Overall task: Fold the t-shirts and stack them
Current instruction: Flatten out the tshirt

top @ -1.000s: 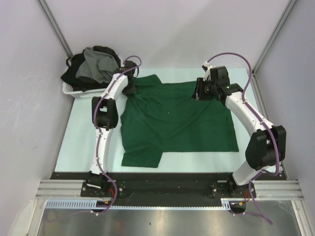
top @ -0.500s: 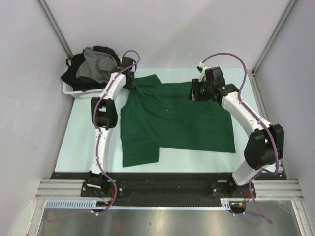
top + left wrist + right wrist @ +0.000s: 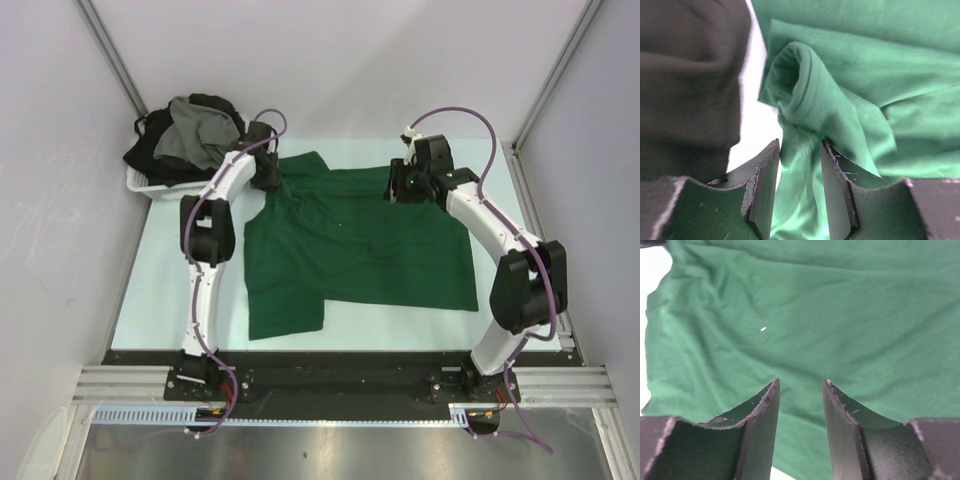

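Left tool [image 3: 268, 170]: jaws stand parted over the far-left shoulder of the dark green t-shirt [image 3: 360, 250]. In the left wrist view a rolled fold of the green t-shirt [image 3: 865, 75] runs between the fingers of the left tool [image 3: 800, 150], but they are not closed on it. Right tool [image 3: 400, 182]: jaws likewise parted, raised well over the far edge of the shirt. The right wrist view shows the right tool [image 3: 800, 385] with only flat green t-shirt [image 3: 840, 315] beneath and nothing between the fingers.

Change from a second ago: the left tool has shifted slightly toward the far side. The right arm's elbow has swung inward. The shirt's outline is nearly as it was, with its right edge drawn in a little.

Counter [image 3: 160, 280]: a broad bare strip lies left of the shirt, and narrower strips lie along the near edge and the right side. Walls close in on both sides.

Shirt: spread across the middle of the counter, with one sleeve reaching the near-left.

Basket [image 3: 140, 183]: at the far-left corner, just beside the left tool. It is heaped with a grey t-shirt [image 3: 190, 135] and black t-shirts [image 3: 150, 150].

White speck [image 3: 762, 329]: lies on the green cloth.
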Robot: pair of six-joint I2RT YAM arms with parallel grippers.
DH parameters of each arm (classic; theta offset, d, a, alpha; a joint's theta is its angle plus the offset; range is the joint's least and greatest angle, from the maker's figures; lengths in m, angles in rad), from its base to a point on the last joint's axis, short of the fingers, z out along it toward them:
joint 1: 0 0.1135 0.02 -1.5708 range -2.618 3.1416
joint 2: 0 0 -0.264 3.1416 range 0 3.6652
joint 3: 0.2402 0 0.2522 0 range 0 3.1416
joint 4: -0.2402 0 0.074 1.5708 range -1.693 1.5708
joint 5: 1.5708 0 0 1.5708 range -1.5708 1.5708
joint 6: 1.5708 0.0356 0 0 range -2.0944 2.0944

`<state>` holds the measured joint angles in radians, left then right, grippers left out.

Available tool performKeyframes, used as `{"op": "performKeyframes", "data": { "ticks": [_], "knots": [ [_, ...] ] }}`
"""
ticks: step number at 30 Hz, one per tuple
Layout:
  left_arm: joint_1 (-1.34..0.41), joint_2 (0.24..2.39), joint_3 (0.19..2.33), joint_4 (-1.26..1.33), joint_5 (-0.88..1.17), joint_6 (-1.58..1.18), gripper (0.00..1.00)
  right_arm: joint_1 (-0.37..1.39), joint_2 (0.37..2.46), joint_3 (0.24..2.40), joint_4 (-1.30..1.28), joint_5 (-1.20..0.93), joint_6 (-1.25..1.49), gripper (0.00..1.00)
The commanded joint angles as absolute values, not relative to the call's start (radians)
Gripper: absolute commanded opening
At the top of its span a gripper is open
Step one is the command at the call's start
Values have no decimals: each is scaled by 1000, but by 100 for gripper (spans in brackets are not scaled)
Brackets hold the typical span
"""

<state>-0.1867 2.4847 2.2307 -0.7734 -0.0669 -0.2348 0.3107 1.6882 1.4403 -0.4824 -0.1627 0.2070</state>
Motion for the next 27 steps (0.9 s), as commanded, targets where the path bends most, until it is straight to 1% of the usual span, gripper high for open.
{"op": "performKeyframes", "data": {
  "ticks": [1,7,9,11,13,16,17,22,24,27],
  "knots": [
    [-179,2324,2250,-741,-103,-215,44,287,1764,1517,-408,-81,190,44],
    [-218,2281,2247,-723,-104,-207,45,281,1868,1598,-371,-23,155,38],
    [-227,2287,2247,-716,-83,-212,45,273,1903,1618,-367,-11,144,34],
    [-239,2310,2255,-715,-74,-215,45,264,1928,1650,-364,-6,138,25],
    [-253,2325,2263,-712,-64,-210,45,250,1966,1693,-370,-9,132,19],
    [-270,2353,2275,-701,-52,-204,44,233,2005,1738,-373,-6,121,4],
    [-273,2361,2281,-700,-46,-201,45,227,2013,1747,-373,-3,127,0],
    [-279,2414,2316,-676,-40,-210,45,190,2078,1801,-377,-5,144,0],
    [-279,2427,2313,-655,-34,-233,42,173,2129,1844,-394,-14,162,0],
    [-284,2445,2303,-635,-31,-277,34,164,2216,1925,-448,-34,184,0]
  ]
}}
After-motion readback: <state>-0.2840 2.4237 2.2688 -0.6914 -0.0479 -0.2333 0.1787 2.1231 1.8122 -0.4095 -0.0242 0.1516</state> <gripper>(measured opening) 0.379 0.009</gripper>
